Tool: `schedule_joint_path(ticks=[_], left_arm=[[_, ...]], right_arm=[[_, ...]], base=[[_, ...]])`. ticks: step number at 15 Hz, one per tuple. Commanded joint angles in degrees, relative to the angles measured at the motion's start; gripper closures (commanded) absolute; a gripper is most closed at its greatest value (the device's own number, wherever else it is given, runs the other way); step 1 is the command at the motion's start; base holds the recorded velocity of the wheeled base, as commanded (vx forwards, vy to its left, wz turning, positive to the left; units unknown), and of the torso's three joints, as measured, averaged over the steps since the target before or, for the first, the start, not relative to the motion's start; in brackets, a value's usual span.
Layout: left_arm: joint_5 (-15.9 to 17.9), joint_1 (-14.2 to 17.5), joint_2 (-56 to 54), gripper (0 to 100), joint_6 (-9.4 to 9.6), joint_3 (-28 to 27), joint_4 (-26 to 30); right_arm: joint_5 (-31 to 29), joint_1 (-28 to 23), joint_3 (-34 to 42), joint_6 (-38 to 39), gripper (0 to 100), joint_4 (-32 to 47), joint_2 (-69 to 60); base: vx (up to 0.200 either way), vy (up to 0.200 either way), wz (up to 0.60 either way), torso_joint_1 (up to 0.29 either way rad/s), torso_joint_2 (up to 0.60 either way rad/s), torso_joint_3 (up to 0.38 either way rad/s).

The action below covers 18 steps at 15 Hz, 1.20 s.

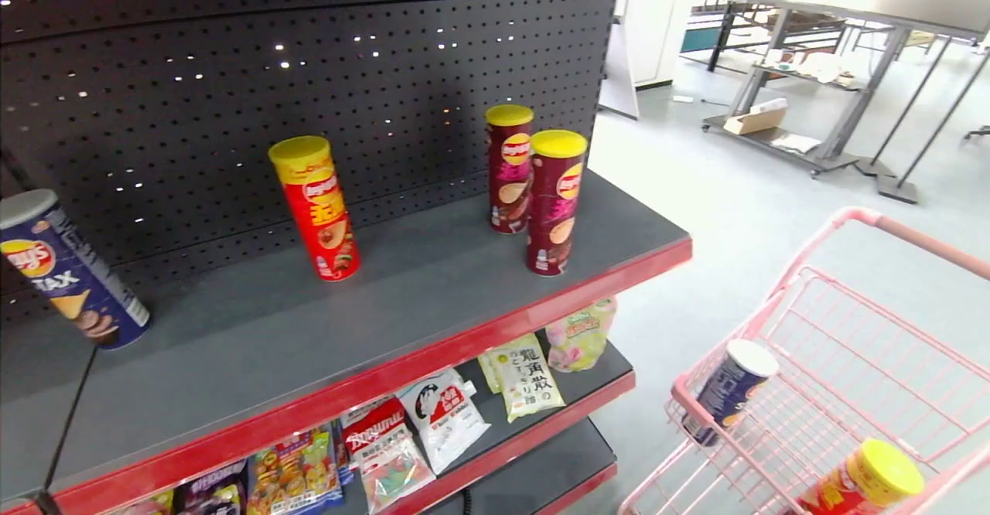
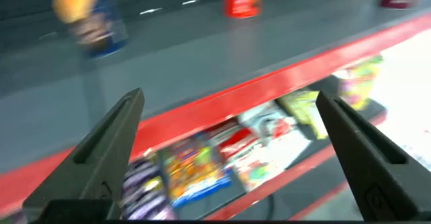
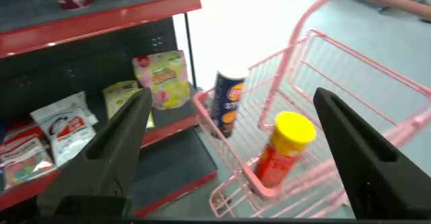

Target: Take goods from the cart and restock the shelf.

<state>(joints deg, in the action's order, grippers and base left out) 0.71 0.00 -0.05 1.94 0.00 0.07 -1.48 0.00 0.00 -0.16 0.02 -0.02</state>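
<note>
I see the grey shelf board with a red front edge (image 1: 433, 345) and a black perforated wall behind it. Four tall chip cans stand on this board. A dark blue can with a grey lid (image 1: 69, 271) is at the left edge. A red can with a yellow lid (image 1: 315, 207) is near the middle, close to the back wall. Two dark maroon cans with yellow lids (image 1: 510, 168) (image 1: 555, 202) stand just beside each other near the right end, one behind the other.

On the lower shelf board (image 1: 595, 391) lie several colourful snack bags (image 1: 445, 418) along its front edge.

The pink wire cart (image 1: 851, 360) stands on the floor beside the right end of the shelf. Inside it, a blue can with a white lid (image 1: 731, 391) leans against the rim on the side towards the shelf. A second red can with a yellow lid (image 1: 862, 484) stands tilted near the front rim of the cart.

The left fingers (image 2: 111, 150) are spread wide and hold nothing; they hang before the red front edge. The right fingers (image 3: 114, 150) are also spread and empty, pointing towards the cart.
</note>
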Motion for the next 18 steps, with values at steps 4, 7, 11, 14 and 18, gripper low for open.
schedule_joint_path(ticks=[4, 7, 11, 14, 18], left_arm=[[0.0, 0.0, 0.0, 0, 0.00, 0.0, 0.0], [0.0, 0.0, 0.0, 0, 0.00, 0.0, 0.0], [0.0, 0.0, 0.0, 0, 0.08, 0.0, 0.0], [0.0, 0.0, 0.0, 0, 0.00, 0.0, 0.0], [0.0, 0.0, 0.0, 0, 0.08, 0.0, 0.0]], right_arm=[[0.0, 0.1, 0.0, 0.0, 0, 0.0, 0.0], [0.0, 0.1, 0.0, 0.0, 0, 0.0, 0.0], [0.1, 0.0, 0.0, 0.2, 0, 0.0, 0.0], [1.3, 0.2, -1.4, -0.6, 0, -0.1, 0.4], [0.9, 1.4, -48.2, 12.7, 0, 1.7, 50.3]], base=[[0.000, 0.000, -0.60, 0.001, 0.00, -0.001], [0.000, 0.000, -0.60, 0.001, 0.00, 0.002], [0.000, 0.000, 0.00, 0.000, 0.00, 0.000], [0.000, 0.000, 0.00, 0.000, 0.00, 0.000], [0.000, 0.000, 0.00, 0.000, 0.00, 0.000]])
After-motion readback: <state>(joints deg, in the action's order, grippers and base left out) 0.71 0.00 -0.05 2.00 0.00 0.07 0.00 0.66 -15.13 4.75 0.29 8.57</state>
